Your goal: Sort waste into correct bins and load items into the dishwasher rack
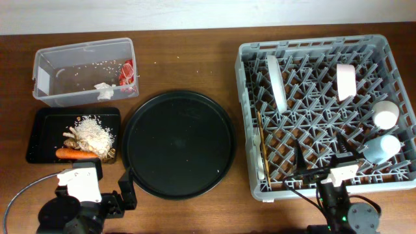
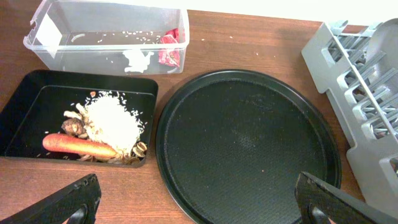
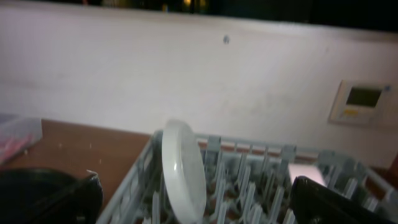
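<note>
Left gripper [image 2: 198, 182] is held with its fingers spread wide and nothing between them, above the near edge of the round black tray [image 2: 249, 149]. Ahead of it and to its left the shallow black tray [image 2: 31, 118] is found. In it the pale rice [image 2: 115, 118], the orange carrot [image 2: 78, 145] and the small brown lump [image 2: 73, 126] are heaped, the carrot along the side nearest the gripper. Farther ahead, beyond that tray, the clear tub [image 2: 93, 18] is set. The crumpled white napkin [image 2: 138, 59] and the red wrapper [image 2: 169, 55] are held in it, with loose grains scattered over its floor.

Right gripper [image 3: 198, 182] is likewise parted and empty, over the near side of the grey dishwasher rack [image 1: 390, 52]. Ahead of it and a little left, the white plate [image 3: 183, 171] is stood on edge between the pegs; ahead and a little right, the small saucer [image 1: 345, 81] is stood the same way. Just to its right the light-blue cup [image 1: 383, 148] is lodged among the pegs, and the white cup [image 1: 385, 115] just beyond it. To its left, the white fork [image 1: 260, 156] and the wooden chopsticks [image 1: 259, 130] are laid lengthwise close together near the rack's left wall.
</note>
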`<state>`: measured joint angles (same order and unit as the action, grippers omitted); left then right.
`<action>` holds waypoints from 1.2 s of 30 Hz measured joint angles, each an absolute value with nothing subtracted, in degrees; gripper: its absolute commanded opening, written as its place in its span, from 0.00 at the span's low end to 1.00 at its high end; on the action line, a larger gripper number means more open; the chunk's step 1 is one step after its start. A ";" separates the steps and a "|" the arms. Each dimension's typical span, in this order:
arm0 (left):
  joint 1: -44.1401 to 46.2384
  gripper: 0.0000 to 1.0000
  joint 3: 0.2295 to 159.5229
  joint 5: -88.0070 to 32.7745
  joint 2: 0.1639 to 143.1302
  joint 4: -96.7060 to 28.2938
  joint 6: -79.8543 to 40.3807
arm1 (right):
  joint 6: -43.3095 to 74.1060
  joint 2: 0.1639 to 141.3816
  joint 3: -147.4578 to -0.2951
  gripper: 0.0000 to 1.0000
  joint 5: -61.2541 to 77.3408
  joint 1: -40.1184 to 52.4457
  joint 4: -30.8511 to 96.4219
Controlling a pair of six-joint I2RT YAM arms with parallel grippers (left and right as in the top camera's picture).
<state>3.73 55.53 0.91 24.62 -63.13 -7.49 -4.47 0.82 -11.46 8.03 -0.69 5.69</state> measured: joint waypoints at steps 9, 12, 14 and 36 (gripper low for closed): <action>3.73 0.99 55.48 0.89 24.60 -63.16 -7.49 | -4.49 0.78 -0.62 0.99 2.35 -0.16 4.10; 3.73 0.99 55.48 0.89 24.60 -63.16 -7.49 | -4.47 0.78 -0.62 0.99 2.35 -0.16 4.10; 3.73 0.99 55.48 0.91 24.60 -63.16 -7.51 | -4.47 0.78 -0.62 0.99 2.35 -0.16 4.10; 1.37 0.99 0.71 -4.16 0.67 -4.10 0.49 | -4.47 0.58 -0.62 0.99 1.45 -0.16 4.23</action>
